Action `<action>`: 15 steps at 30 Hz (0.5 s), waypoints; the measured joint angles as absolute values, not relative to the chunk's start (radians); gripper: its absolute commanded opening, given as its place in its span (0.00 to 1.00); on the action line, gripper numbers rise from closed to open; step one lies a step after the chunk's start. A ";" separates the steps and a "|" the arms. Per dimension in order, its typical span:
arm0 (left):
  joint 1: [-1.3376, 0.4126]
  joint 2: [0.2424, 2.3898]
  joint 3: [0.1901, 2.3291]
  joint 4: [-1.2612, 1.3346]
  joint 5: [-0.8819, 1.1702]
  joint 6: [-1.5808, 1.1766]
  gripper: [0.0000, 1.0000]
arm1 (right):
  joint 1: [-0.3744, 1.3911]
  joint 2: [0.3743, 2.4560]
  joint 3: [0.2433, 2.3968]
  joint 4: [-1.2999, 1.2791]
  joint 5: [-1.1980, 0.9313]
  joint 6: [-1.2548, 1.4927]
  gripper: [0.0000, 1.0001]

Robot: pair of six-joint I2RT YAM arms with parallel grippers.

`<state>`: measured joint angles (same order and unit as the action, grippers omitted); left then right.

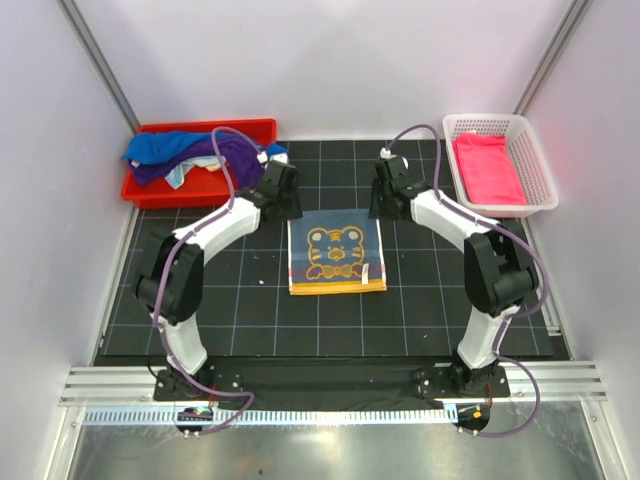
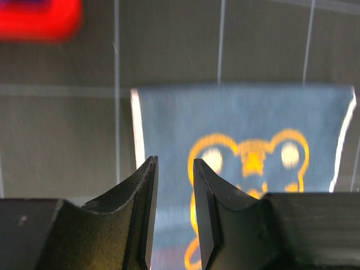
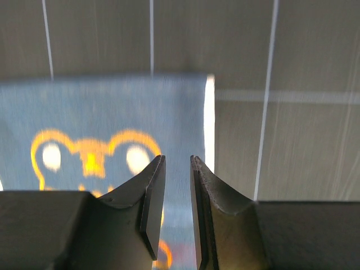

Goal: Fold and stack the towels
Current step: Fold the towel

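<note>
Your slate blue towel point(image 1: 335, 255) lies spread at the centre of the frame on the black grid mat point(image 1: 230, 300). It shows a yellow-orange cartoon animal face and an orange band along its lower edge.

Your left gripper point(image 1: 289, 210) sits at the towel's upper left corner and your right gripper point(image 1: 381, 211) at its upper right corner. In both wrist views the jaws stand slightly apart, with only a narrow gap between them. The blurred towel shows beyond the tips and nothing is pinched.

At the upper left, the red bin point(image 1: 200, 127) holds a heap with a bright blue towel point(image 1: 155, 148) and a purple towel point(image 1: 215, 150). At the upper right, 1 hot pink towel point(image 1: 487, 165) lies folded in the white mesh basket point(image 1: 490, 118).
</note>
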<state>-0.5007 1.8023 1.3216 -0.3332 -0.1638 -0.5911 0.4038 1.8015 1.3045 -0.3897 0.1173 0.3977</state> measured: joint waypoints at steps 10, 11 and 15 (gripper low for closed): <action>-0.446 1.990 1.465 -0.379 -0.141 -0.493 0.29 | 0.369 1.985 1.461 -0.394 0.090 0.368 0.31; -0.446 2.003 1.471 -0.384 -0.141 -0.488 0.29 | 0.369 2.003 1.472 -0.395 0.090 0.367 0.31; -0.445 2.049 1.493 -0.396 -0.171 -0.476 0.29 | 0.369 2.058 1.498 -0.398 0.100 0.362 0.31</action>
